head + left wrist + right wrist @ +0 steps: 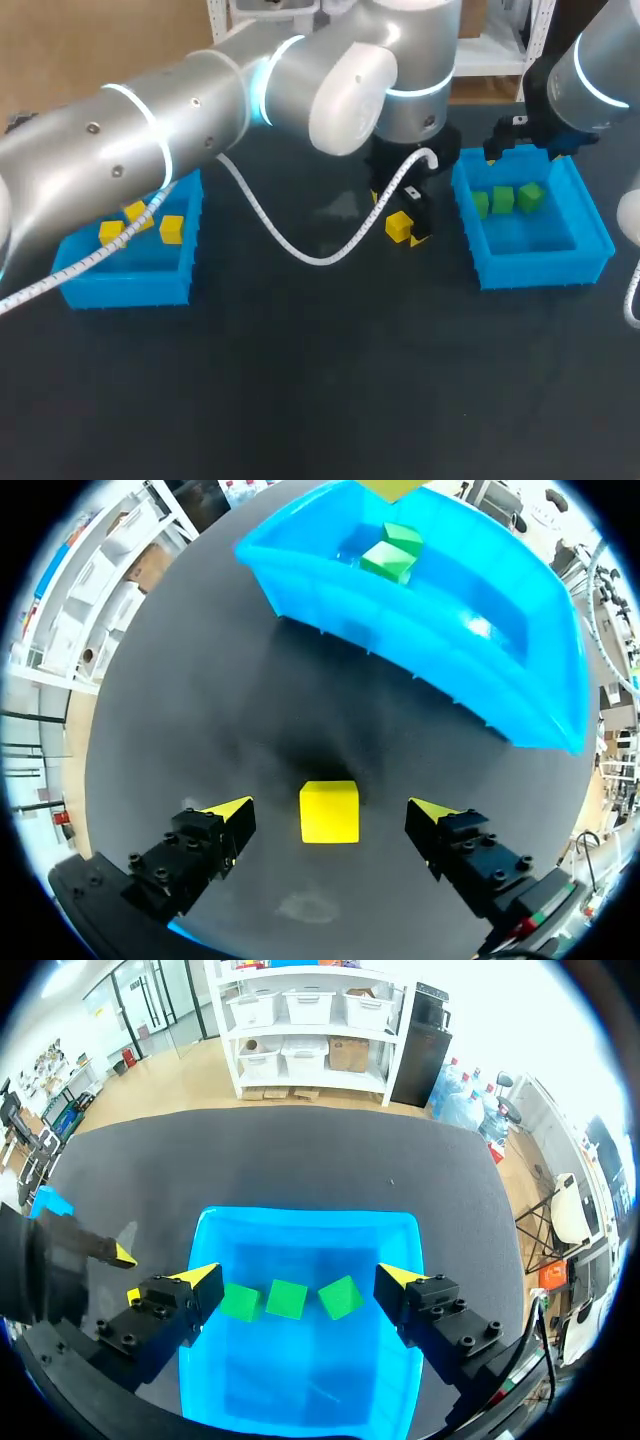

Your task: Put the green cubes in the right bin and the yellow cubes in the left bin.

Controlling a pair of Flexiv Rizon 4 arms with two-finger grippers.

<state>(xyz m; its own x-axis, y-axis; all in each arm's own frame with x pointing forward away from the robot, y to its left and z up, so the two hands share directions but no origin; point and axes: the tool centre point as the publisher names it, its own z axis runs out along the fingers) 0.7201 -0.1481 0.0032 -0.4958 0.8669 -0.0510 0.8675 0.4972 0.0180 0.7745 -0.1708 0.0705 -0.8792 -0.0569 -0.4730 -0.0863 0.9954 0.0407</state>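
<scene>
A yellow cube (pixel 399 226) (pixel 329 811) lies on the dark table between the two bins. My left gripper (pixel 398 212) (pixel 331 817) hangs over it, open, with the cube between its fingers and clear of both. The right blue bin (pixel 590 236) (pixel 440 650) (pixel 400 1260) holds three green cubes (pixel 503 198) (pixel 287 1298). My right gripper (pixel 522 142) (pixel 298 1283) hovers above that bin's far end, open and empty. The left blue bin (pixel 130 284) holds three yellow cubes (pixel 171 229).
A white cable (pixel 300 246) from my left arm hangs low over the table's middle and crosses the left bin. My left arm's fingertip (pixel 124 1255) shows beside the right bin in the right wrist view.
</scene>
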